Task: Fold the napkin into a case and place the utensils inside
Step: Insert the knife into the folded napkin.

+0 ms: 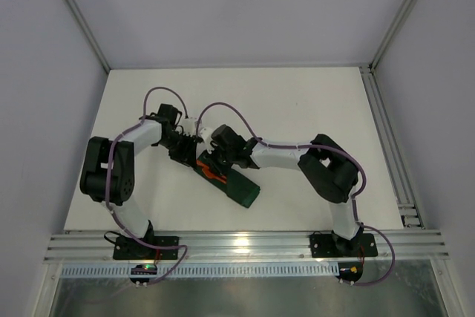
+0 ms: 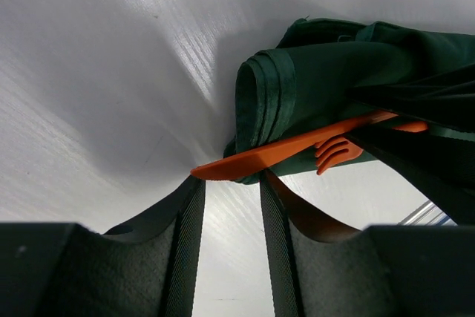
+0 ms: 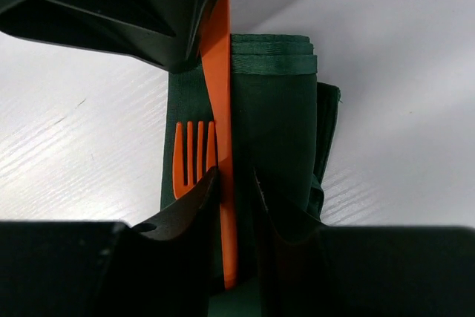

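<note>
Napkin (image 1: 241, 189) lies folded into a narrow green bundle on the table (image 1: 312, 102), slanted, about midway along the near edge. An orange knife (image 3: 223, 72) lies along the bundle and pokes out past its layered end. An orange fork (image 3: 191, 154) lies just beside the knife. The left gripper (image 2: 230, 194) is part open with nothing between its fingers, and the knife's tip is just at them. The right gripper (image 3: 236, 176) straddles the knife with its jaws slightly apart; I cannot tell whether they pinch it.
</note>
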Robot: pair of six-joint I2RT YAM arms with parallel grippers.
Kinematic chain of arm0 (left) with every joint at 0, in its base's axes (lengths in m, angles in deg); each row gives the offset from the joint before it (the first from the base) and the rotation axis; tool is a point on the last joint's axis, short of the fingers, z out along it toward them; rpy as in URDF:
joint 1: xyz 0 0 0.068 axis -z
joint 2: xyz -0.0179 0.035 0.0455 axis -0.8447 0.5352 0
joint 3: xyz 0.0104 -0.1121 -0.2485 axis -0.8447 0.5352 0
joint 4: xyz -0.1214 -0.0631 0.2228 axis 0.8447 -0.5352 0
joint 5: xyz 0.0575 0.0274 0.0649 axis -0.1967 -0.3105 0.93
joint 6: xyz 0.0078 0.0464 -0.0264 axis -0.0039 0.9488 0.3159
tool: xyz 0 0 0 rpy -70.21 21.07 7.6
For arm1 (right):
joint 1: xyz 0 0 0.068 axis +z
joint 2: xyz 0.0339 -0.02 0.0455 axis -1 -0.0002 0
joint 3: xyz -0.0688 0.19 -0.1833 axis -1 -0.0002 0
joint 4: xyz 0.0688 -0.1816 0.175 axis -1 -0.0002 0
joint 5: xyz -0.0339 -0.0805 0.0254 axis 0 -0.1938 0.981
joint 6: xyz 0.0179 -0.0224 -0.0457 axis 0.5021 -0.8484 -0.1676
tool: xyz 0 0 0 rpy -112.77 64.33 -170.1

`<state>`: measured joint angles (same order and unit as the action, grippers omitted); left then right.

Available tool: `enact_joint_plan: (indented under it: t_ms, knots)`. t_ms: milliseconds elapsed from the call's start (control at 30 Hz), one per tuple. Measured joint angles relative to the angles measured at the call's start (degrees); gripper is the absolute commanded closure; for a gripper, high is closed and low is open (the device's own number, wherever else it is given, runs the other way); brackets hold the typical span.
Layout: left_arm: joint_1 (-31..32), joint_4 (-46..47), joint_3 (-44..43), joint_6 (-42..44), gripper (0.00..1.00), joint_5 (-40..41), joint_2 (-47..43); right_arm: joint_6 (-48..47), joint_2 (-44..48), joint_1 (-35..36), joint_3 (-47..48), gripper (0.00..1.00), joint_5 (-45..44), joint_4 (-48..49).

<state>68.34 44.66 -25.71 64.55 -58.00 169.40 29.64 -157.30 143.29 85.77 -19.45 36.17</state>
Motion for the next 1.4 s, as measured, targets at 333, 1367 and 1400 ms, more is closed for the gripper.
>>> enact_joint_plan:
  t_ms: [333,1367,1400]
  knots:
    - [0.00,0.57,0.00,-0.37,0.95,-1.84,2.29,0.02,-0.81,0.00,0.79,0.82,-1.09,0.02]
    - [0.00,1.36,0.00,0.15,1.00,-2.71,1.95,3.48,10.10,0.17,-11.45,0.51,-5.68,-0.28]
    - [0.00,1.36,0.00,0.24,1.00,-2.78,1.95,3.30,10.62,0.24,-11.41,0.48,-5.57,-0.57]
